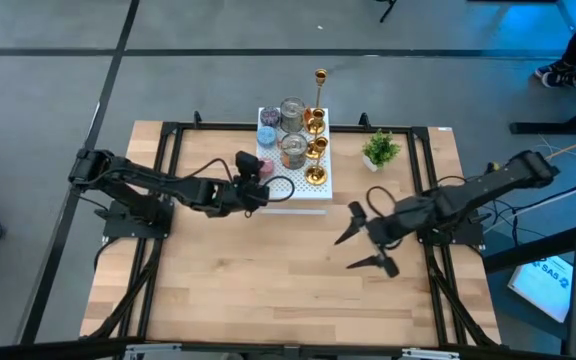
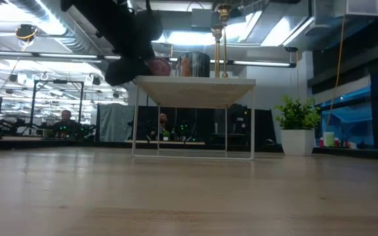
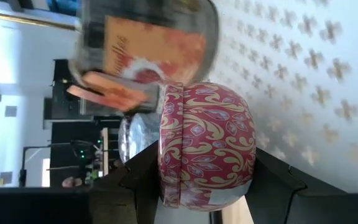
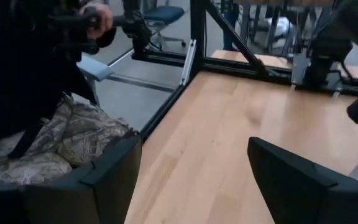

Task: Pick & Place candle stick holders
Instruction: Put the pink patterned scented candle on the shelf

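Red patterned tin (image 3: 207,146) hides left end effector (image 3: 204,186) fingertips.

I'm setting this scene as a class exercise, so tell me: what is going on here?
The left gripper is at the white perforated stand on the table, its fingers closed around a small red patterned round holder. Gold candle stick holders and silvery cups sit on the stand. The right gripper moves, open, above bare tabletop, holding nothing, near a small potted plant.
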Controlling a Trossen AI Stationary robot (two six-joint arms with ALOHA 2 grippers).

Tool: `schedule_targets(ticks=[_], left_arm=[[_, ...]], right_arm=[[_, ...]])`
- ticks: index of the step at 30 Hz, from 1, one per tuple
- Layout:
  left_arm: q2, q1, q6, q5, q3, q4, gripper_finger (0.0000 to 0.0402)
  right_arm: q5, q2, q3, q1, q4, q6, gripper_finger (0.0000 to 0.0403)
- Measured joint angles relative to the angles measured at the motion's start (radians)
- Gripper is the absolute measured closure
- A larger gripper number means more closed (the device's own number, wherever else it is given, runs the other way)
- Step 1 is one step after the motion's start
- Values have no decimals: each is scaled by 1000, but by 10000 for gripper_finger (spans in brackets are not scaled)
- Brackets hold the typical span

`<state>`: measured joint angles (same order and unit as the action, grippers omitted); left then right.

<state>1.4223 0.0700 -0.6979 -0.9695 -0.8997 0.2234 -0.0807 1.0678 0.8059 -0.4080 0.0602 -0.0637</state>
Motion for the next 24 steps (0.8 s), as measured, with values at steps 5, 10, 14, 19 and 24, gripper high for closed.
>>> schedule_targets(ticks=[5, 10, 14, 19, 24], left_arm=[[0, -4, -59, 0, 36, -148, 222], [0, -29, -181, -1, 101, -314, 222], [0, -55, -195, 38, 109, -340, 212], [0, -80, -180, 121, 110, -340, 201], [0, -86, -158, 132, 109, -337, 197]], right_arm=[[-1, -152, -158, 4, -90, 43, 106], [-1, -279, -332, 22, -249, 46, 106], [-1, -341, -427, 31, -324, 46, 106], [-1, -368, -474, 45, -353, 46, 106], [0, -368, -478, 48, -360, 46, 106]])
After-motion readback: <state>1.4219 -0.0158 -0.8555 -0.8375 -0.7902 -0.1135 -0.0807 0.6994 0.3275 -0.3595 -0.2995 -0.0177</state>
